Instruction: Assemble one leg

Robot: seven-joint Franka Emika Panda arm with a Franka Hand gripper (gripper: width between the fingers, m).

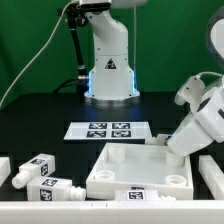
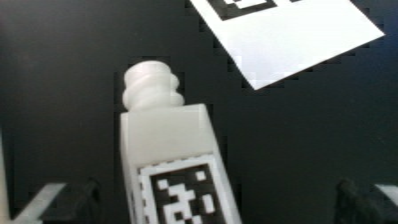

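Wrist view, leg (image 2: 167,140), black-and-white tag sticker (image 2: 183,195); marker board (image 2: 299,40) nearby

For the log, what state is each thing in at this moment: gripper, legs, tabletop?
gripper: open, fingers standing clear of the leg on both sides.
leg: between the fingers, not gripped, screw end bare.
other legs: lying loose on the table, untouched.
tabletop: lying flat, the corner holes that show are empty.
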